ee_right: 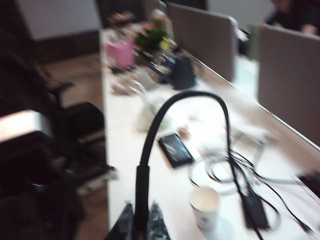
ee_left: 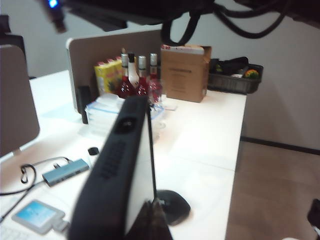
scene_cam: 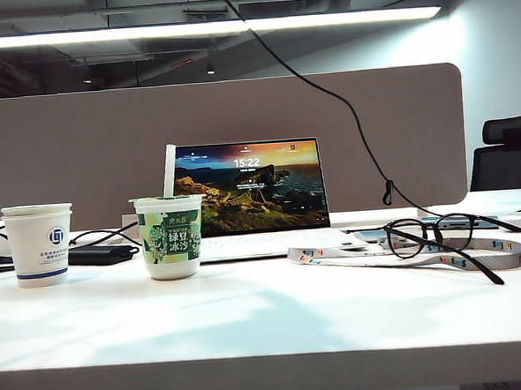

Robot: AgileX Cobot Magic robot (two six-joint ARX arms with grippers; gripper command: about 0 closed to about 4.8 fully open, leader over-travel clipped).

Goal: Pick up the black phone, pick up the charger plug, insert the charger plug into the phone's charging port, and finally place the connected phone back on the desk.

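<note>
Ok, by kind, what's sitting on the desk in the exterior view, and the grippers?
Cups: 2 (paper cup, green-label cup)
Laptop: 1
Glasses: 1
Lanyard: 1
Black block: 1
Total: 6
Left gripper, out of that view, shut on black phone; right gripper, likewise, shut on charger plug.

Black phone [ee_left: 112, 170] edge-up — charger plug [ee_right: 141, 192] upright.

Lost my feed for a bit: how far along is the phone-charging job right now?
Both pickups look done. The left gripper is shut on the black phone, held edge-up above the desk. The right gripper is shut on the charger plug, its cable arching upward. In hand: bringing the two together; neither wrist view shows the other item nearby. Left: insert the plug into the port, then set the connected phone down.
</note>
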